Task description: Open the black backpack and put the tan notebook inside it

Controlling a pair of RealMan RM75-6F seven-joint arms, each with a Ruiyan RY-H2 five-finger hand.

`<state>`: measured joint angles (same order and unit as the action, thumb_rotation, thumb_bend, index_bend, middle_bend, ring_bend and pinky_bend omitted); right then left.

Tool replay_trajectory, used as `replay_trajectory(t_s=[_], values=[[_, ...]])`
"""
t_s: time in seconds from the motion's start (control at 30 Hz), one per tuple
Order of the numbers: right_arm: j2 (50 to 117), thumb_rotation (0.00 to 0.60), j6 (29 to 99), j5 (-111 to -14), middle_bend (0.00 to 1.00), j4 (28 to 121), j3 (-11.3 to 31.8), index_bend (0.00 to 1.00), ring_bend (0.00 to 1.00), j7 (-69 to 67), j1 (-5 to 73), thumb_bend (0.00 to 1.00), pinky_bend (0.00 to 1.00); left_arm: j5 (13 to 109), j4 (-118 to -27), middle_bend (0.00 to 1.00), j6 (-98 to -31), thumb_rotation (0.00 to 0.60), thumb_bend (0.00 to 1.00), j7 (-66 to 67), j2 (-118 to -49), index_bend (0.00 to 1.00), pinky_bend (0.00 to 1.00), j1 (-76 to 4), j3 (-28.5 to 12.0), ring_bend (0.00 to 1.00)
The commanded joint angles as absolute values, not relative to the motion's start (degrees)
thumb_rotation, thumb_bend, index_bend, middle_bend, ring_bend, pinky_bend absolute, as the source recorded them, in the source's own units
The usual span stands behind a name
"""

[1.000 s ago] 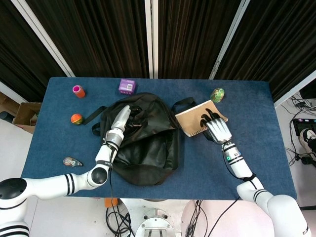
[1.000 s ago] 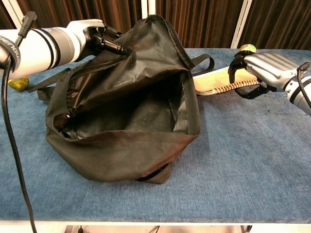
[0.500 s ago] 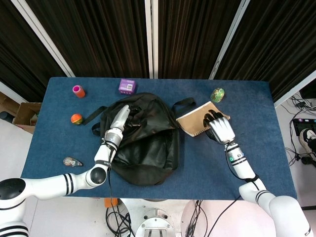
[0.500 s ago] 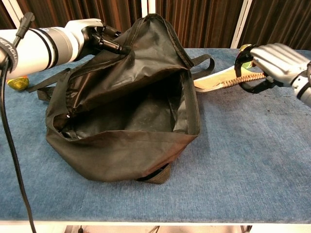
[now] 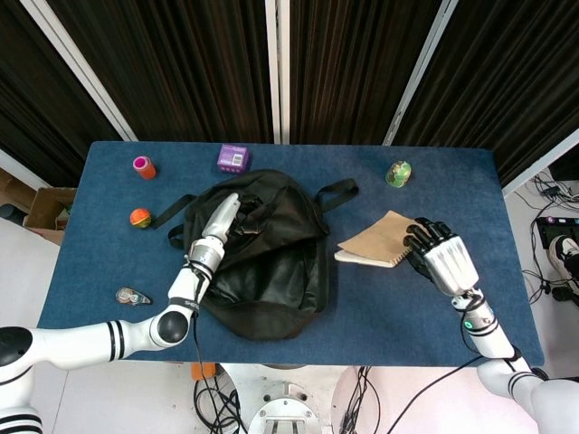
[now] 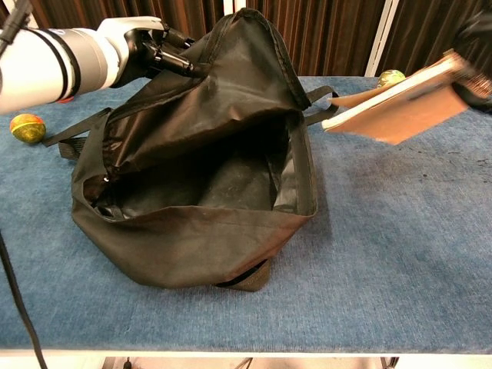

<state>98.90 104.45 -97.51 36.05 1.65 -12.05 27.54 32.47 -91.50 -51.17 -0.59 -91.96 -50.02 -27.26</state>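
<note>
The black backpack (image 5: pixel 267 258) (image 6: pixel 207 184) lies on the blue table with its mouth gaping toward the chest camera. My left hand (image 5: pixel 220 221) (image 6: pixel 146 50) grips the upper flap and holds it raised. The tan notebook (image 5: pixel 378 240) (image 6: pixel 400 96) hangs in the air to the right of the bag, tilted with its free edge toward the opening. My right hand (image 5: pixel 441 257) (image 6: pixel 478 42) holds it by the spiral edge; in the chest view only the hand's edge shows at the right border.
A green ball (image 5: pixel 397 174) (image 6: pixel 390 77) sits at the back right. A purple box (image 5: pixel 232 157), a pink-topped orange cup (image 5: pixel 144 166), an orange-green ball (image 5: pixel 139 218) (image 6: pixel 27 127) and a small clear object (image 5: pixel 132 296) lie on the left side. A backpack strap (image 5: pixel 335 192) trails toward the back.
My right hand has lifted the notebook off the table and drawn it forward and right, now tilted in the air. The left hand still holds the flap, slightly higher.
</note>
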Motion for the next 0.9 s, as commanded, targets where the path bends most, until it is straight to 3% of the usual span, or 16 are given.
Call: replay_trajectory(t_s=[0.03, 0.23, 0.5, 0.9], values=[[94.38, 0.600, 113.57, -102.25, 0.49, 43.91, 1.56, 0.79, 0.32, -8.69, 25.94, 0.57, 0.58, 30.81, -95.12, 0.62, -50.52, 0.600, 0.45, -0.26, -89.30, 0.61, 0.36, -49.80, -27.49, 0.52], [93.61, 0.600, 116.05, -107.75, 0.51, 50.10, 1.62, 0.81, 0.34, -6.18, 29.08, 0.57, 0.59, 28.90, -97.29, 0.62, -50.04, 0.600, 0.45, -0.20, -87.39, 0.61, 0.36, -50.41, -27.76, 0.52], [97.14, 0.600, 111.77, -112.69, 0.52, 53.82, 2.85, 0.82, 0.34, -4.39, 35.95, 0.57, 0.60, 25.87, -98.07, 0.62, -47.12, 0.600, 0.46, -2.48, -85.00, 0.61, 0.36, -51.35, -29.12, 0.52], [107.18, 0.600, 102.04, -112.48, 0.52, 44.17, 3.14, 0.82, 0.35, -10.37, 43.88, 0.55, 0.60, 23.94, -98.47, 0.62, -40.38, 0.600, 0.46, -8.69, -80.66, 0.61, 0.37, -50.76, -30.13, 0.52]])
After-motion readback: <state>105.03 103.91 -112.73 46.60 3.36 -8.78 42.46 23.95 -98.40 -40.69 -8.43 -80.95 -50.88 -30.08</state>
